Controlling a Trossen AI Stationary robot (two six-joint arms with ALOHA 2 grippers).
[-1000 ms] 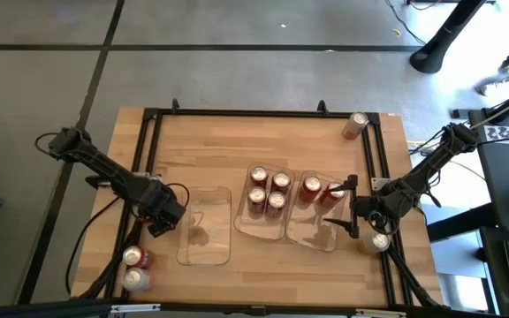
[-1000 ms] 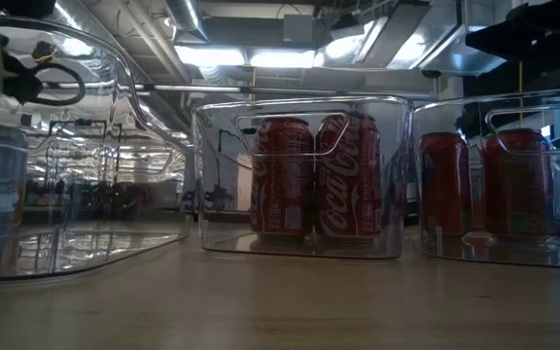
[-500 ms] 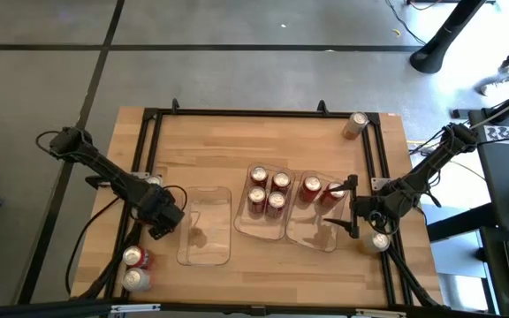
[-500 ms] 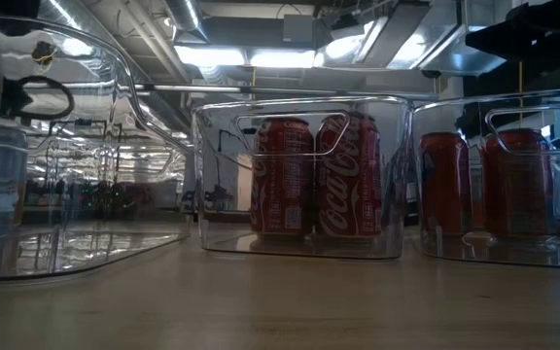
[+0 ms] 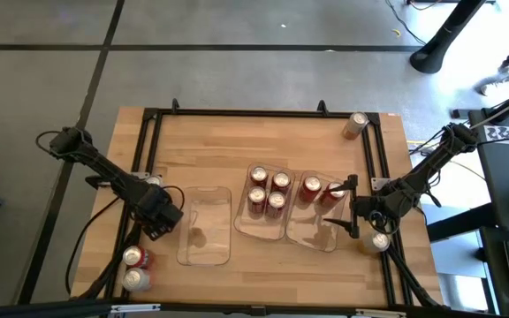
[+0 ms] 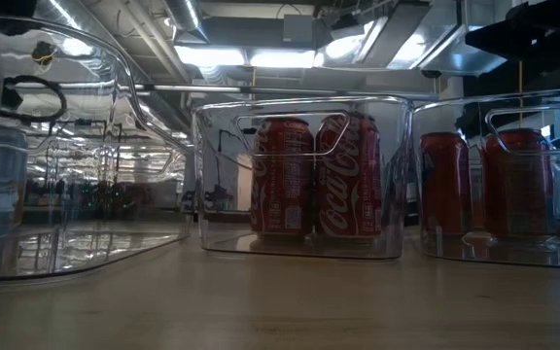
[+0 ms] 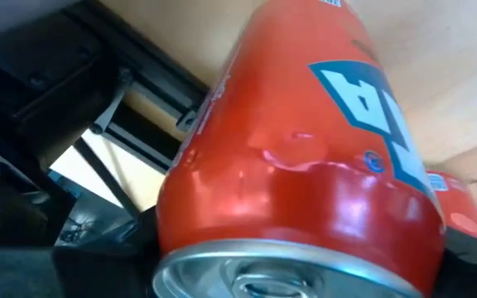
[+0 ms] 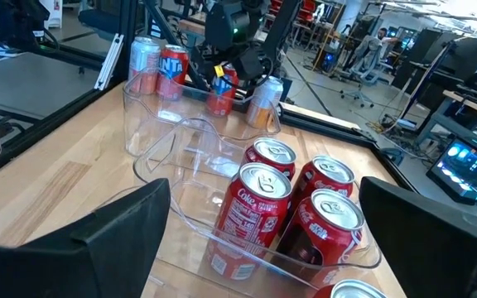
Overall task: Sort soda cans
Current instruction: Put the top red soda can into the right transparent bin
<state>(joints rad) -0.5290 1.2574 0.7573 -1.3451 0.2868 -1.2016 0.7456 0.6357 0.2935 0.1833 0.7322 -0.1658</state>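
An orange soda can with a silver top fills the left wrist view and sits between my left gripper's fingers. That gripper is at the table's left, beside an empty clear tray, and is shut on the can. My right gripper hangs open by the right-hand tray, which holds two red cans. Several red cans stand in the middle tray. My left gripper holds the orange can by its side wall just below the top rim, one finger on each side. The fingers come steeply from above. The can stands about upright under them. I cannot tell whether its base is on the wood.
A red can and a silver can stand at the near left corner. Another silver can is by the left arm. A copper can stands at the far right, and one more can under the right arm. A black frame rims the table.
My left gripper has turned a little at the wrist over the orange can. In the low view its cable loop, seen through the clear tray, has drifted sideways and down. The cans in the trays have stayed where they were.
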